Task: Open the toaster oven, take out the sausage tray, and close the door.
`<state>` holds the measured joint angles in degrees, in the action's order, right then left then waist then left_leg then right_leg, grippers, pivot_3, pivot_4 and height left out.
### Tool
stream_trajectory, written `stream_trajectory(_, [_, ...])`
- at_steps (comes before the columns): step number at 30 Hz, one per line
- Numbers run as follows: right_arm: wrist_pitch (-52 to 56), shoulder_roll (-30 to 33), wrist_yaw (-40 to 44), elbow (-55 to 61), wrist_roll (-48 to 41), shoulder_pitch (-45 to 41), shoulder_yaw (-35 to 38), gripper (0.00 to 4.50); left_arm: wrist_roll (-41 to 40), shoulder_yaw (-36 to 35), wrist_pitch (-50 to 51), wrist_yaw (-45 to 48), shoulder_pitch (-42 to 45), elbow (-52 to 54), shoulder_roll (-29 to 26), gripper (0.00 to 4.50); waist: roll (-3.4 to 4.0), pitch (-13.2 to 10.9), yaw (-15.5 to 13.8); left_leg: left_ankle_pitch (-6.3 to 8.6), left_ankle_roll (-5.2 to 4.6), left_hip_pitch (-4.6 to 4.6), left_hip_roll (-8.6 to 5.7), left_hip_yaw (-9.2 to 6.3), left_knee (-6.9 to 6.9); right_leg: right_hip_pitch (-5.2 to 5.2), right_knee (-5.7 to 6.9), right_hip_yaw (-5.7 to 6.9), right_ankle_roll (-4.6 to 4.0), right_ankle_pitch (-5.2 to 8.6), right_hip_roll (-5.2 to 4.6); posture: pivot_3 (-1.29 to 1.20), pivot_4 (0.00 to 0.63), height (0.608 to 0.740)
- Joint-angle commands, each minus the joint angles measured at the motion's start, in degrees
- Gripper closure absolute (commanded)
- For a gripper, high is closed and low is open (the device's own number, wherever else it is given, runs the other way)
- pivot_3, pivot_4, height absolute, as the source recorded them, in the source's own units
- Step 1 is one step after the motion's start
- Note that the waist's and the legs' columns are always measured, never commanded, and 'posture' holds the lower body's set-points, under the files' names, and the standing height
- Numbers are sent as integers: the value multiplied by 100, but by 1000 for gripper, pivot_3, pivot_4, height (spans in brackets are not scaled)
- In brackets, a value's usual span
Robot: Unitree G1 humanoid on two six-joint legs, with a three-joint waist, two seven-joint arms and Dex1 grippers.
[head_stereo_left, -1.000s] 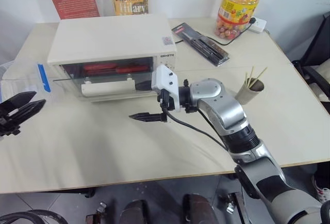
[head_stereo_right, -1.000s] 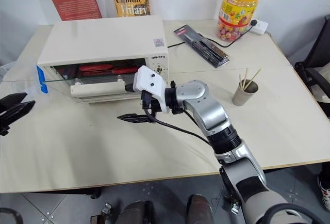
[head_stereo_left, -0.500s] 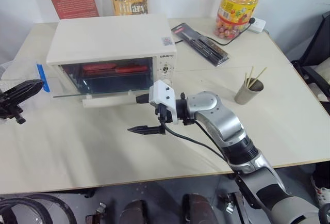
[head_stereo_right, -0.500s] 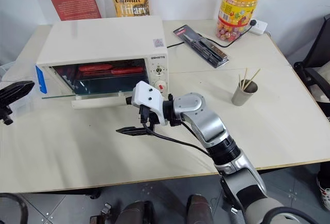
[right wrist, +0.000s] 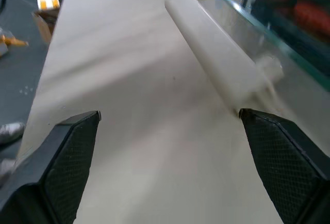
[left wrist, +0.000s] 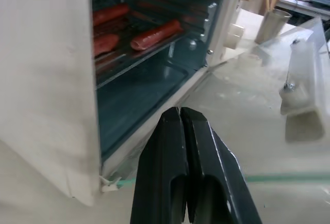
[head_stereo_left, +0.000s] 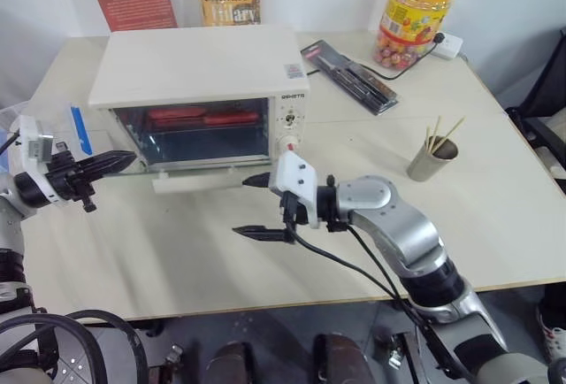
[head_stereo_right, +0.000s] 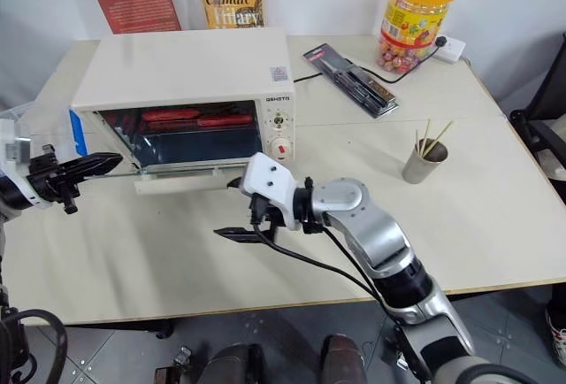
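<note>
While the door of the toaster oven hangs folded down and roughly level, its white bar handle juts out at the near edge above the tabletop. Inside the oven, the sausage tray sits on the upper rack with red sausages lying on it, well back from the opening. At the left end of the door, the left gripper points level toward the glass with its fingers pressed together and holding nothing; whether the tips touch the door's edge I cannot tell. Just near of the handle, the right gripper points left with its fingers spread wide and empty, one tip close by the handle's right end, the other lower over the tabletop. Farther right stand a cup of sticks and, at the far edge, a yellow-lidded jar.
</note>
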<state>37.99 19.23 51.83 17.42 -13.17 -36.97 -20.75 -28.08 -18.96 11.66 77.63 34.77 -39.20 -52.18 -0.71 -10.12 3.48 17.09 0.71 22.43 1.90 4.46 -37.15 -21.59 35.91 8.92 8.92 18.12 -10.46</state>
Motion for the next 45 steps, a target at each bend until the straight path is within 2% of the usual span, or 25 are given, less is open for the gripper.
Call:
stream_trajectory(1, [200, 214, -98, 442, -18, 110, 0, 0, 75, 56, -54, 125, 116, -17, -43, 4452, -2, -1, -29, 0, 0, 0, 0, 2, -2, 0, -1, 0, 0, 0, 0, 0, 150, 740])
stream_trajectory(6, [685, 1486, 169, 1143, -89, 805, 253, 0, 166, 275, 103, 313, 20, 144, -34, 4452, -6, -1, -113, 6, -11, 1, -3, 7, -8, 2, -2, -2, 0, 0, -5, 0, 150, 740])
stream_trajectory(9, [807, 2015, 311, 1384, -249, 989, 530, 0, 309, 419, 77, 318, -88, 203, -33, 4452, -8, -1, -184, 8, -14, 5, -4, 13, -14, 1, -8, -2, 0, 0, -6, 0, 150, 740])
stream_trajectory(14, [841, 2279, 163, 1265, -343, 768, 982, 0, 479, 670, -23, 344, -364, 473, 37, 4452, -9, -2, -185, 9, -15, 2, 0, 30, -22, 2, -15, -2, 0, 0, -7, 0, 150, 740])
stream_trajectory(20, [628, 1851, -258, 978, -234, 224, 914, 0, 579, 800, -70, 226, -624, 797, 153, 4452, -9, -2, -187, 9, -15, 2, 2, 35, -24, 0, -15, -1, 0, 0, -8, 0, 150, 740])
stream_trajectory(27, [53, 670, -908, 448, 368, -524, 41, 0, 840, 936, -408, -79, -937, 964, 339, 4452, -8, -2, -172, 9, -15, 0, 3, 38, -23, -3, -11, -2, 0, 0, -9, 0, 150, 740])
stream_trajectory(32, [-468, -109, -1540, -240, 1285, -987, -750, 0, 556, 438, -579, -725, -1197, 1305, 673, 4452, -8, -2, -175, 9, -15, -1, 2, 38, -28, -2, -6, -2, -1, 0, -10, 0, 150, 740])
stream_trajectory(39, [-1471, -915, -2416, -1819, 2420, -1660, -1225, 0, -248, -386, -38, -1581, -1909, 2439, 1181, 4452, -8, -2, -106, 9, -15, 1, 3, 28, -29, -2, 1, -1, -1, 0, -10, 0, 150, 740])
stream_trajectory(42, [-1832, -1227, -2850, -2570, 2789, -1947, -1201, 0, -562, -724, 120, -1945, -2045, 2705, 1403, 3863, -10, -1, -69, 8, -14, 2, 3, 20, -28, -2, 3, 0, -1, 0, -9, 0, 150, 740])
stream_trajectory(45, [-2262, -1481, -3190, -3401, 3114, -2278, -1222, 0, -828, -928, 89, -1965, -2322, 3101, 1578, 2950, -10, -1, -11, 8, -13, 0, 2, 18, -26, 2, 4, -1, -1, 0, -10, 0, 150, 740])
